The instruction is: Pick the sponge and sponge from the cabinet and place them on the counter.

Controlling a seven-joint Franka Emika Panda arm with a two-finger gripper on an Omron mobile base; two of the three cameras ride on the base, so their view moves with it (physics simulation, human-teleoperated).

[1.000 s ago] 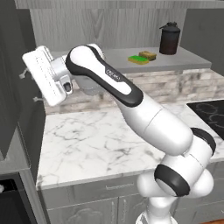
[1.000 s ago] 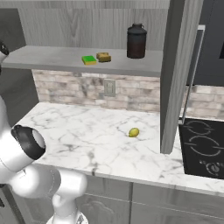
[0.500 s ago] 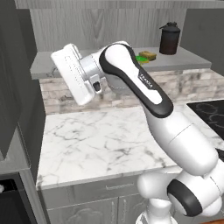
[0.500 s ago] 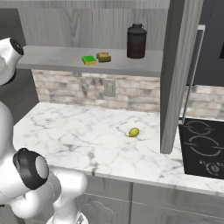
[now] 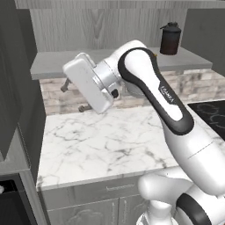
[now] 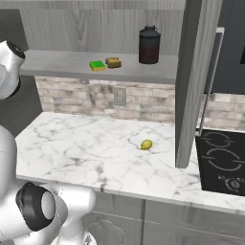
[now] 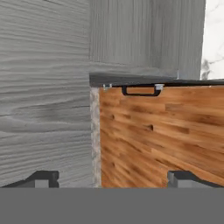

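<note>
Two sponges lie side by side on the cabinet's pale grey shelf [image 6: 62, 62]: a flat green sponge [image 6: 97, 65] and a yellow-brown sponge [image 6: 113, 62]. In the left base view my arm covers them. My gripper [image 5: 74, 96] hangs in front of the shelf's left part, above the white marble counter [image 5: 101, 145], and points left, away from the sponges. It is open, with nothing between the fingertips [image 7: 41, 177]. The hand view looks along the gripper [image 7: 111, 179] at grey wood-grain panels and a wooden floor.
A tall dark canister [image 6: 149, 44] stands on the shelf right of the sponges. A small yellow lemon [image 6: 146, 144] lies on the counter. An open cabinet door [image 6: 191, 81] juts out at the right, with the black stovetop [image 6: 222, 160] beyond it.
The hand has swung from the far left toward the middle of the shelf front. The upper arm now covers the sponges in the left base view. The jaws have stayed open about as wide as before.
</note>
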